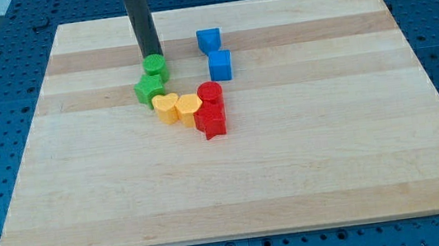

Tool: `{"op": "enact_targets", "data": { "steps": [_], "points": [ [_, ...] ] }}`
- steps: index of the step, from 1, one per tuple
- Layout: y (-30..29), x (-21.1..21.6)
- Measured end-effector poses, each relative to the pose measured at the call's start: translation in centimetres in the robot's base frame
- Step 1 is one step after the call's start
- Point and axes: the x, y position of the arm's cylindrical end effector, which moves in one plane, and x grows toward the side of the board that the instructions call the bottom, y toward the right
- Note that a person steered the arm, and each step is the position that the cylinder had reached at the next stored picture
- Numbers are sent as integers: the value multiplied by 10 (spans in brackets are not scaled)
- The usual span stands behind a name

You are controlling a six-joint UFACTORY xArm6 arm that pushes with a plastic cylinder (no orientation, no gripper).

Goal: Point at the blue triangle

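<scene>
The blue triangle [208, 40] lies near the top middle of the wooden board [331, 160], with a blue cube [220, 65] just below it. My tip [151, 56] is down on the board to the left of the blue triangle, with a clear gap between them. The tip stands right behind the green cylinder [155, 66], at or very near its top edge.
A green star [149, 88] sits below the green cylinder. A yellow heart and a yellow hexagon lie side by side below that. A red cylinder [210, 93] and a red star [212, 120] sit to their right, below the blue cube.
</scene>
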Motion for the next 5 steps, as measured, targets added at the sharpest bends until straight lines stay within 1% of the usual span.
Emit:
{"op": "enact_targets", "data": {
  "steps": [1,2,3,4,5],
  "points": [
    [0,1],
    [1,-30],
    [30,-55],
    [69,-57],
    [91,-54]
  ]
}}
